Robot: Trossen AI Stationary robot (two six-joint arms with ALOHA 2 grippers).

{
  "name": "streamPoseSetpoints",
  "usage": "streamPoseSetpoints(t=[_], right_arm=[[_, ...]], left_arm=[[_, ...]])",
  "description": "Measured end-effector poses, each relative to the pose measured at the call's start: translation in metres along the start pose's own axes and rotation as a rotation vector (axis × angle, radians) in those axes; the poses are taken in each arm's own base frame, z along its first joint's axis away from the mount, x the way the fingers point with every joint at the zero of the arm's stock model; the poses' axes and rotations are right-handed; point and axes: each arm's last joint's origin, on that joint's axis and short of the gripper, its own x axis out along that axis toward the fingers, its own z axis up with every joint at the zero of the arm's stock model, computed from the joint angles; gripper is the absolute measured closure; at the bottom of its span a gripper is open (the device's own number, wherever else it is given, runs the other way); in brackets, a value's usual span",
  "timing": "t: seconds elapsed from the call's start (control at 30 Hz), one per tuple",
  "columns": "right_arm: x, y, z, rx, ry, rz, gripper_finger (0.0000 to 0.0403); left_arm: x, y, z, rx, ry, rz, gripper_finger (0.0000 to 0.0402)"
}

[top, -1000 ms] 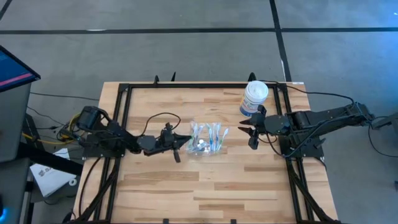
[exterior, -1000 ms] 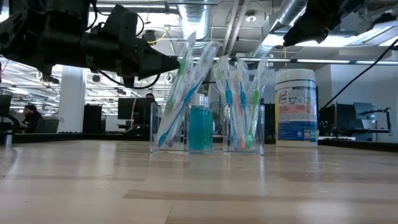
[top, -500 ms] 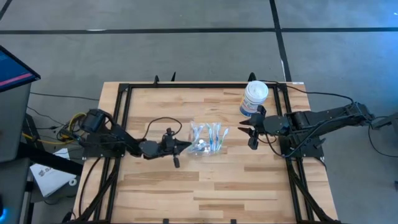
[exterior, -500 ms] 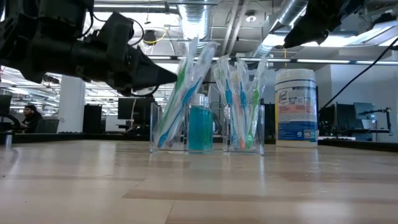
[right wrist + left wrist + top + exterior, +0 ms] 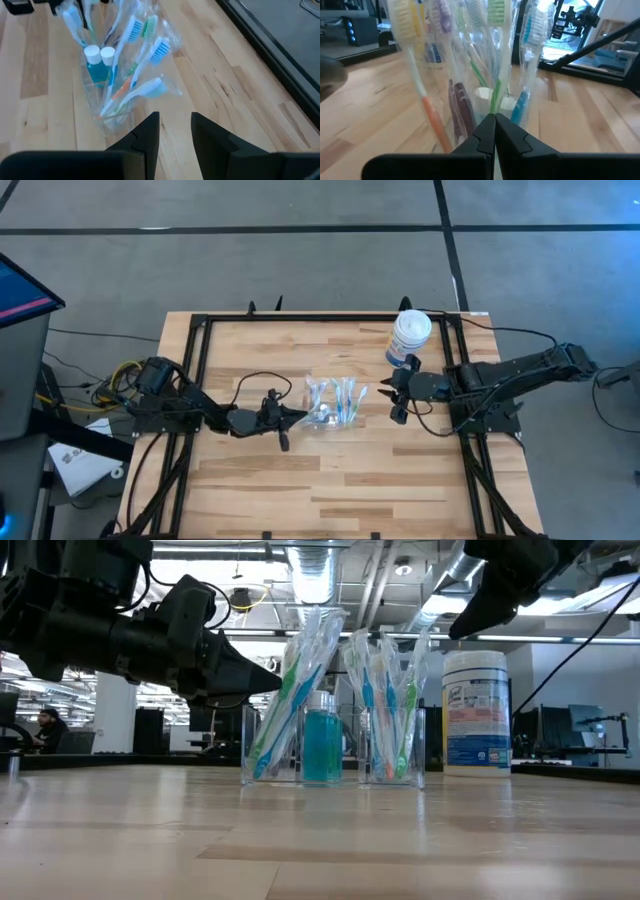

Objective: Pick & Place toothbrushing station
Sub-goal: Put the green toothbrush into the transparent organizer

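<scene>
The toothbrushing station is a clear holder standing on its base mid-table. It holds several wrapped toothbrushes and teal bottles with white caps. My left gripper is shut and points level at the station's left side, its tip at the leaning brushes. My right gripper hangs open above and to the right of the station, tilted down toward it, with nothing between its fingers. My left gripper's shut fingertips come level from the table's left at the station's left side, among the wrapped brushes. Whether they touch the wrapping or the holder I cannot tell.
A large white wipes tub with a blue label stands at the far right, just behind my right gripper. Black frame rails run along the table's left and right sides. Bare wood lies on the near half.
My left gripper has sunk and shifted a little toward the near side, its tip now at the left brushes. My right gripper has come down and toward the station from the right. The station has stayed in place.
</scene>
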Motion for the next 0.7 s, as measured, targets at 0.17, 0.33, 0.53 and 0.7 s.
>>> streamPoseSetpoints(t=[0.17, 0.33, 0.53, 0.7], right_arm=[[0.003, 0.001, -0.001, -0.022, 0.009, -0.010, 0.0300], [0.004, 0.002, 0.001, -0.016, -0.005, -0.017, 0.0300], [0.003, 0.004, 0.001, -0.021, -0.014, -0.005, 0.0300], [0.000, 0.012, 0.005, -0.025, -0.066, 0.033, 0.0300]], left_arm=[[0.000, 0.000, -0.001, 0.000, 0.007, 0.007, 0.0401], [0.000, 0.000, -0.001, 0.000, 0.009, 0.002, 0.0398], [-0.003, -0.003, 0.004, 0.013, -0.005, -0.017, 0.0388], [-0.008, -0.009, 0.010, 0.058, -0.015, -0.043, 0.0370]])
